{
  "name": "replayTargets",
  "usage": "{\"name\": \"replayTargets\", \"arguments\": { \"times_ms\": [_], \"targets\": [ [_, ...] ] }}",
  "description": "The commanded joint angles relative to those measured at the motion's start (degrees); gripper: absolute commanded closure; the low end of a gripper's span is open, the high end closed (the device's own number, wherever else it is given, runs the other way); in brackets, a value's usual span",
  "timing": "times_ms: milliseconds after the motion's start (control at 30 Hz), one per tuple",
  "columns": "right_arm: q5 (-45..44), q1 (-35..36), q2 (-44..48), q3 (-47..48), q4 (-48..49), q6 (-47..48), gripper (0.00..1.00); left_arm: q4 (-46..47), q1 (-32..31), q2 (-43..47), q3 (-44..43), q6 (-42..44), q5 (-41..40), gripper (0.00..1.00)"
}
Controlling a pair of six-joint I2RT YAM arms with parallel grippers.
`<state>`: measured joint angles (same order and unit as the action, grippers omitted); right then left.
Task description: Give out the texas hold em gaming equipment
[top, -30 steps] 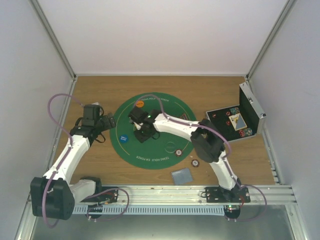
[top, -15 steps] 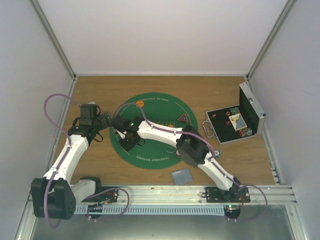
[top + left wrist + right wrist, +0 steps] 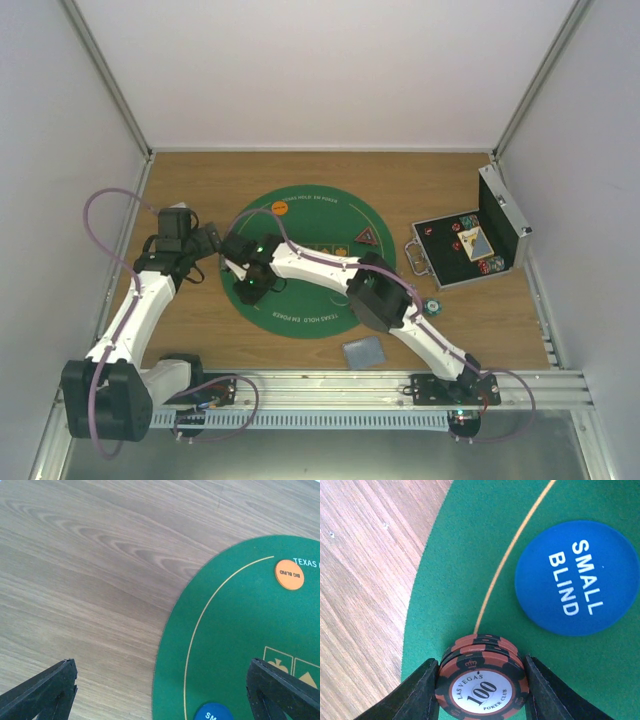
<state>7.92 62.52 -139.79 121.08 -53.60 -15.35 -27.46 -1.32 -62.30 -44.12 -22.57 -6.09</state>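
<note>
My right gripper (image 3: 482, 687) is shut on a small stack of red-and-black poker chips (image 3: 482, 677) marked "100". It holds the stack over the gold line at the left edge of the green mat (image 3: 455, 555), beside the blue "SMALL BLIND" disc (image 3: 577, 577). In the top view the right gripper (image 3: 248, 285) covers that spot. My left gripper (image 3: 215, 240) is open and empty over the mat's left rim; its view shows the orange "BIG BLIND" disc (image 3: 289, 574) and the blue disc (image 3: 215, 713). The orange disc (image 3: 279, 208), a dark triangular marker (image 3: 366, 237), a teal chip (image 3: 432, 307) and grey-backed cards (image 3: 363, 351) lie apart.
An open silver case (image 3: 470, 245) with more chips and cards stands at the right on the wooden table (image 3: 190, 320). The right arm stretches across the mat (image 3: 320, 205). White walls close in the back and sides.
My right arm has moved a short way left over the mat, to the left edge beside the blue disc, with the chips in its grip. The left gripper has shifted slightly.
</note>
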Motion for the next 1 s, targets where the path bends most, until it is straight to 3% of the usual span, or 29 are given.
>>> {"name": "replayTargets", "arguments": {
  "times_ms": [0,333,800,967],
  "targets": [
    [2.56,1.29,-2.80,3.61,-0.02,2.10,0.60,2.26,0.18,0.61,0.26,-0.37,0.26,0.06],
    [3.61,1.40,-4.39,5.21,-0.23,3.47,0.58,2.34,0.49,0.63,0.31,-0.46,-0.08,0.07],
    [-1.00,1.14,-2.02,6.28,-0.36,4.26,0.37,1.82,0.88,1.26,0.66,-0.37,-0.89,0.06],
    [-0.90,0.36,3.08,4.16,2.39,5.57,0.24,1.54,0.88,2.11,0.61,-0.45,-1.09,0.06]
  ]
}}
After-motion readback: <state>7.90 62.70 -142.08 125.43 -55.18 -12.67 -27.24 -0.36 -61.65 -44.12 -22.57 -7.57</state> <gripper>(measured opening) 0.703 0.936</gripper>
